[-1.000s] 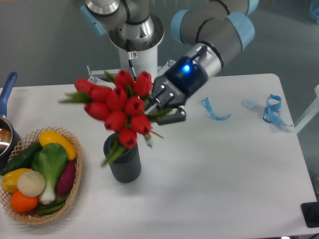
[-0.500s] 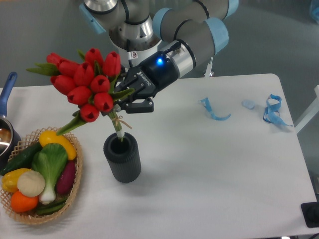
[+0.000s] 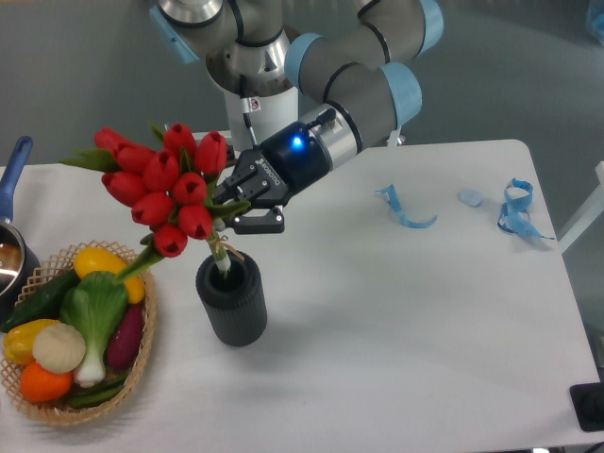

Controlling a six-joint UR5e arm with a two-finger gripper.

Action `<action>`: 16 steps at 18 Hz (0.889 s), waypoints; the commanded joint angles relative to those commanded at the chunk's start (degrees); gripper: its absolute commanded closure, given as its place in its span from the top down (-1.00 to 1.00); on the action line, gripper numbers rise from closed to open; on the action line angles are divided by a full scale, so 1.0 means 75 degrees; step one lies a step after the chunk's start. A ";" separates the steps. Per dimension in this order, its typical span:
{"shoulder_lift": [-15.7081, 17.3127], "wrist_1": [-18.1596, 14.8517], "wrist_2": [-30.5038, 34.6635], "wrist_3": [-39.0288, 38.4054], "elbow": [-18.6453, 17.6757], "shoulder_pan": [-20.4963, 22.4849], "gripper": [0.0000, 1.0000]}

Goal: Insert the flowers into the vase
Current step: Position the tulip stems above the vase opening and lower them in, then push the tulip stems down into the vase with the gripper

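Grey UR5e arm (image 3: 354, 85) with pale blue joint caps.
Black gripper (image 3: 247, 206) with white lettering; blue light glows on its wrist.

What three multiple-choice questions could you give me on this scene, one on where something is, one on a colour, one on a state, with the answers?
1. Where is the wicker basket?
A. left of the vase
B. right of the vase
C. behind the arm

2. What colour are the flowers?
A. yellow
B. red
C. white

3. What is the gripper doing?
A. hanging open
B. resting on the table
C. gripping the bunch

Answers:
1 A, it sits at the table's left edge, the vase to its right.
2 B, every bud is red.
3 C, its fingers close on the stems, whose tips reach the vase mouth.
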 joint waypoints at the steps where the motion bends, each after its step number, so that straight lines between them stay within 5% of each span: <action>1: -0.0035 0.0012 0.0000 0.0012 -0.0035 0.0000 -0.73; 16: -0.0879 0.0012 0.0047 0.0890 -0.0446 0.0047 -0.71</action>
